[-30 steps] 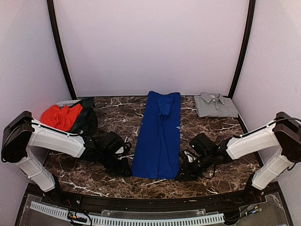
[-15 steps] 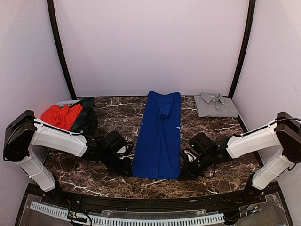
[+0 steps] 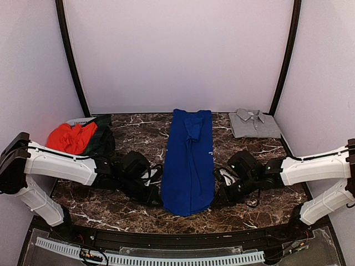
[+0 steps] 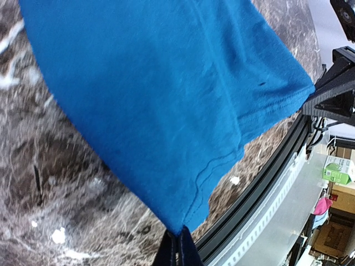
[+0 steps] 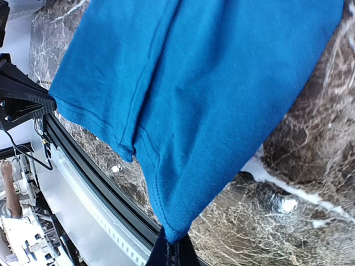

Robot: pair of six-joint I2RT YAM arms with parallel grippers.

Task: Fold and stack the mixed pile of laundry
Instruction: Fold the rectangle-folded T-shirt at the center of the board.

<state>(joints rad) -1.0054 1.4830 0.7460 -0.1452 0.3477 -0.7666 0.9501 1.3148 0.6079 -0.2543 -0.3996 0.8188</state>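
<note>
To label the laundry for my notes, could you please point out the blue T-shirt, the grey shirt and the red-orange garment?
blue T-shirt (image 3: 188, 160): top external view, middle of the folded strip.
grey shirt (image 3: 255, 127): top external view, folded body below the collar.
red-orange garment (image 3: 69, 137): top external view, centre of the crumpled cloth.

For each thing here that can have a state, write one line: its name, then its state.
blue T-shirt, folded into a long strip, near corners gripped
grey shirt, folded flat
red-orange garment, crumpled
dark cloth, crumpled
left tool, shut on blue T-shirt
right tool, shut on blue T-shirt
</note>
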